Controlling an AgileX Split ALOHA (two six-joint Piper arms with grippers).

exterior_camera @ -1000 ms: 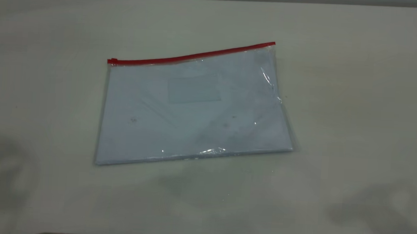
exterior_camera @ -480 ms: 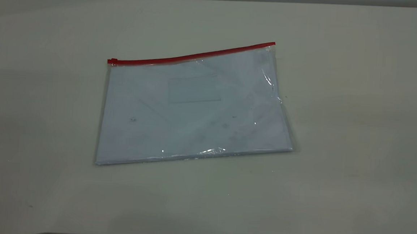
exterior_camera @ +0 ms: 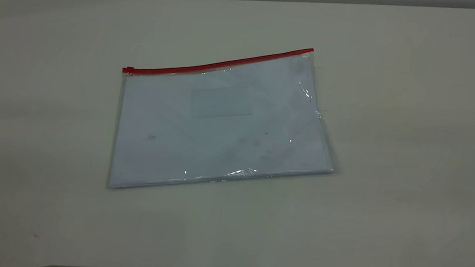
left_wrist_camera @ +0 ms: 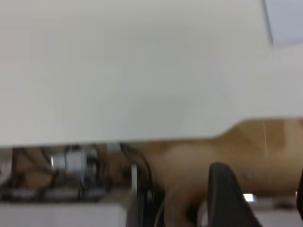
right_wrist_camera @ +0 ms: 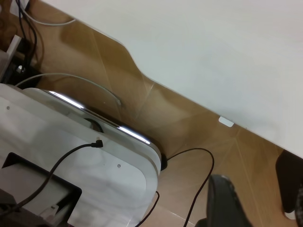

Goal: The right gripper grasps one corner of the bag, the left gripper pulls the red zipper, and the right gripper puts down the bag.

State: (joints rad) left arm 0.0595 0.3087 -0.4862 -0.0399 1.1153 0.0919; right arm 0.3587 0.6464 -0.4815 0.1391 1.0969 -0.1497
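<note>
Bag (exterior_camera: 221, 124) lies flat mid-table (exterior_camera: 407, 119), red zipper (exterior_camera: 217, 65) along its far edge, slider at the left end. Both grippers off-table, away from the bag; both part open. Grasp, pull and put-down all remain.

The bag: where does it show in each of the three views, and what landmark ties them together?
Exterior view: the bag lies flat at the middle of the white table, red zipper along its far edge.
Left wrist view: only one pale corner of the bag shows, at the frame's edge.
Right wrist view: not in it.
Shared landmark: the white table, whose edge shows in both wrist views.
</note>
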